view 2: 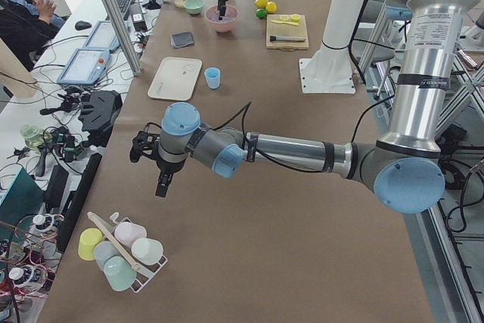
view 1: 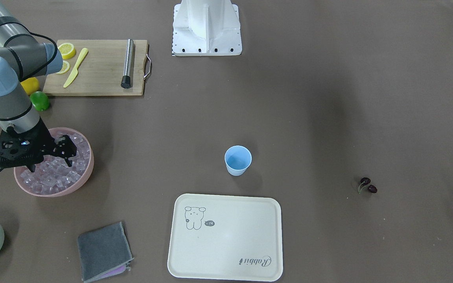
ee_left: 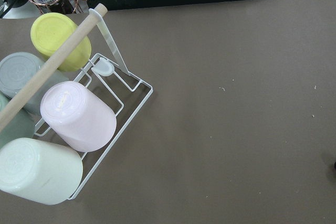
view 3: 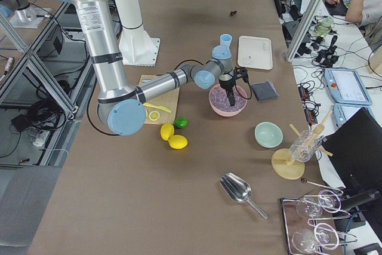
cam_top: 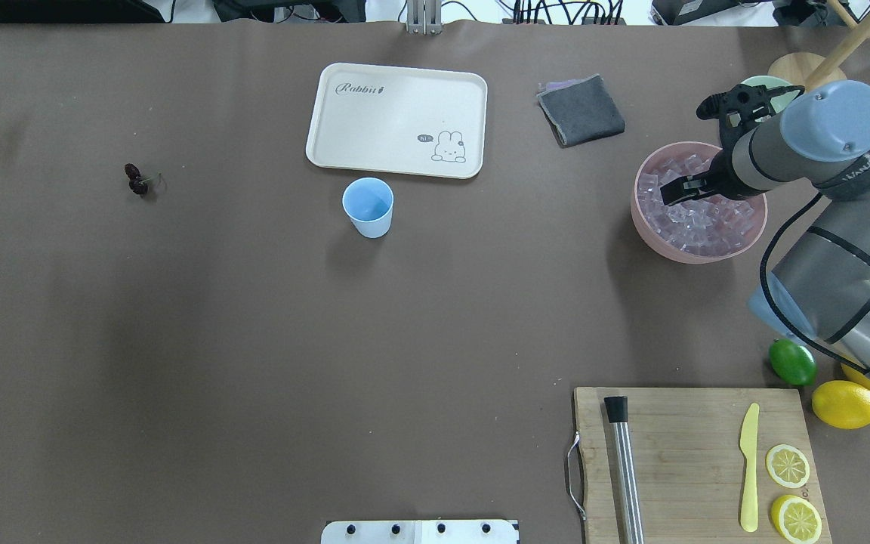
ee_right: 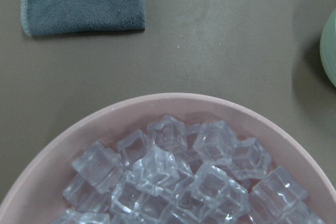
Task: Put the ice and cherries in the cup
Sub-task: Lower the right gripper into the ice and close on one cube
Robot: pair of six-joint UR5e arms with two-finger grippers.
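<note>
Dozens of clear, glassy ice cubes lie heaped in the smooth pink bowl, well to my right of the tapered blue cup. My right gripper hangs just over them, I judge to pick one, with its fingers spread. The dark round cherries lie well to the cup's left, and my left gripper is open too.

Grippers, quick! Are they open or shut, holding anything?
Left gripper: open, holding nothing.
Right gripper: open, holding nothing; it hangs over the ice in the pink bowl.
</note>
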